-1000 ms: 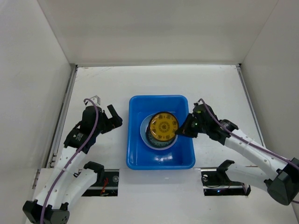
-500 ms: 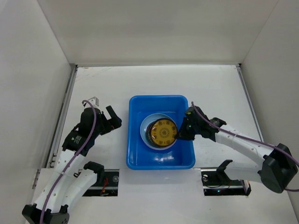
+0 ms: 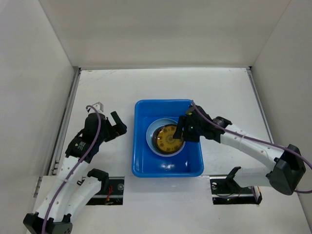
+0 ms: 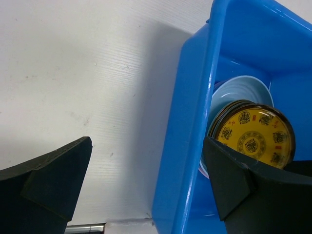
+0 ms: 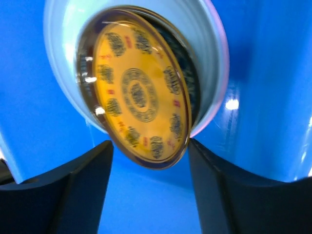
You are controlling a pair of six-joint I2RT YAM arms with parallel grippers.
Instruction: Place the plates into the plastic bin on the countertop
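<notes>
- right gripper (image 3: 184,129) reaches over the 3 o'clock rim of the blue plastic bin (image 3: 140,161), down to the stack of plates (image 3: 155,142) inside.
- yellow-gold patterned plate (image 3: 167,139) lies on top of the stack, at the bin's middle; its 3 o'clock edge sits directly under the right gripper.
- right wrist view: plate's lower edge lies between the two fingers (image 5: 58,190). jaws spread wide, with a gap on the left side. the right finger is close to the rim, but contact cannot be told. nothing is clamped.
- yellow-gold patterned plate (image 5: 139,97) is tilted, not flat on the stack. in the right wrist view it reads as an oval with its long axis from 11 to 5 o'clock, patterned face toward the camera.
- under it are a dark patterned plate (image 5: 189,68) and a light blue plate (image 5: 61,73), with a lilac edge at 3 o'clock of the stack. the count of plates below cannot be made out.
- right wrist picture is blurred, so the pattern detail is soft.
- left gripper (image 3: 118,125) hovers over the white countertop (image 3: 107,92) at 9 o'clock of the bin, just beside its wall. jaws wide, holding nothing.
- left wrist view: bin wall (image 4: 195,122) hides the left part of the stack. the far finger (image 4: 243,180) cuts off the plate's lower edge.
</notes>
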